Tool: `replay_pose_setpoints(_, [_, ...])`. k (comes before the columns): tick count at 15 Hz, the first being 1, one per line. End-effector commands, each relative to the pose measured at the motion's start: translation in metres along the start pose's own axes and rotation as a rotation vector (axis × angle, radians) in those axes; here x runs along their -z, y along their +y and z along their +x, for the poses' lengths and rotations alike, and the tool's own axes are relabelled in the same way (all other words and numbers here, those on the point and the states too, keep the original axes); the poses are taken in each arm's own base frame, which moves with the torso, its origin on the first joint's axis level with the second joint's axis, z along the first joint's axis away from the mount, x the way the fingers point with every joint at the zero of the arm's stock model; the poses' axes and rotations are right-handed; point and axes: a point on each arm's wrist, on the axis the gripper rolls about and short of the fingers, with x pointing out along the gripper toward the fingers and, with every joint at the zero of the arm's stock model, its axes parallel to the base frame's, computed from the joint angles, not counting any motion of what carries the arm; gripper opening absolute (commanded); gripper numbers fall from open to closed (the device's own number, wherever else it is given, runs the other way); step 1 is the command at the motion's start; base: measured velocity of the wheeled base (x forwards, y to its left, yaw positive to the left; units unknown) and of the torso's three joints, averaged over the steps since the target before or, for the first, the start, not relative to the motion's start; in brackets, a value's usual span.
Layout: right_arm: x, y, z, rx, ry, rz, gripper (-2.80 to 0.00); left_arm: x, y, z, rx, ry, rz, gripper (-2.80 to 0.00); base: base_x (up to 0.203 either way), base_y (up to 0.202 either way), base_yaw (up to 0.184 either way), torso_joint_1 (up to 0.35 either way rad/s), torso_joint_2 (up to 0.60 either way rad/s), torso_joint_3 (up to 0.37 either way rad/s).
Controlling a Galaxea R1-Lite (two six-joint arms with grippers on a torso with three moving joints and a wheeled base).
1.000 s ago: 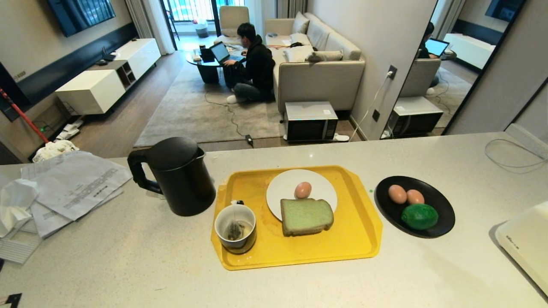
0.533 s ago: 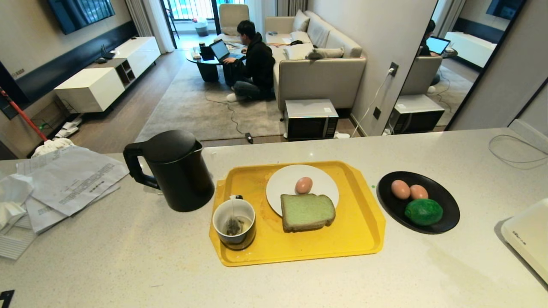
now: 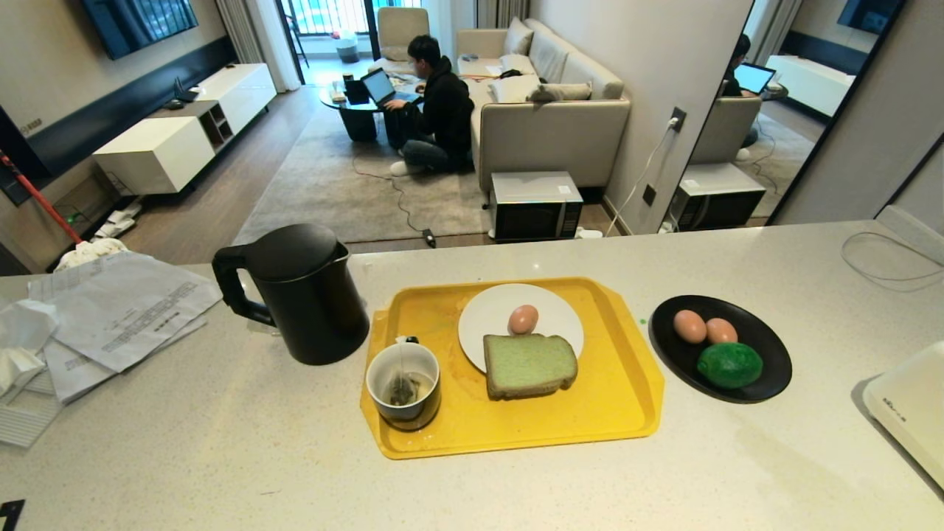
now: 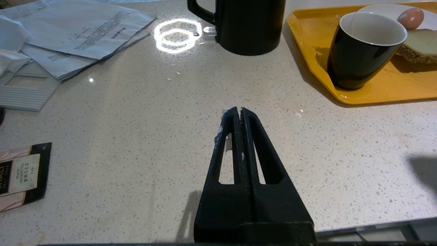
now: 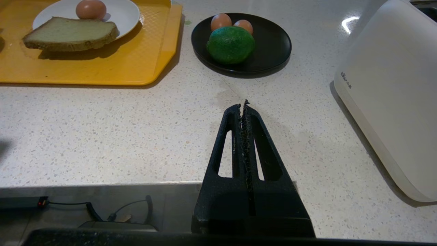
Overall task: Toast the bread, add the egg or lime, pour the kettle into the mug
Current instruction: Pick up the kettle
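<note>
Two grippers sit parked at the near edge of the counter (image 3: 221,442), each with its jaws pressed together on nothing: the left gripper (image 4: 239,111) short of the kettle (image 3: 299,295), the right gripper (image 5: 243,104) short of the black plate (image 3: 767,380). Neither shows in the head view.

The kettle stands upright left of the yellow tray (image 3: 619,413), its loop handle pointing left. The mug (image 3: 404,383) stands at the tray's near left corner with a tea bag inside. The bread (image 3: 529,364) lies flat, half on the white plate (image 3: 487,324), its long axis running left to right, and the egg (image 3: 523,318) sits just behind it. The lime (image 3: 730,364) lies on the black plate, long axis left to right, with two more eggs (image 3: 689,326) behind it.

Compared with a second ago, the whole head view has shifted, while the things keep their places relative to each other.

Only the left wrist view shows a tea packet (image 4: 22,176) near the counter edge; only the right wrist view shows the full side of the white toaster (image 5: 392,85).
</note>
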Motion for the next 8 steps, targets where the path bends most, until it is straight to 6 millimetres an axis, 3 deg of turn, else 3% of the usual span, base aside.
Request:
replay_pose_setpoints(1, [0.0004, 0.0, 0.0001, -0.001, 0.002, -0.001, -2.8, 0.0, 0.0, 0.0, 0.0, 0.0, 0.0, -2.8, 0.0, 0.0, 0.0, 0.0, 0.0, 0.0])
replay_pose_setpoints(8, [0.0004, 0.0001, 0.0001, -0.003, 0.002, -0.001, -2.8, -0.0002, 0.0, 0.0, -0.002, -0.001, 0.003, -2.8, 0.0, 0.0, 0.0, 0.0, 0.0, 0.0])
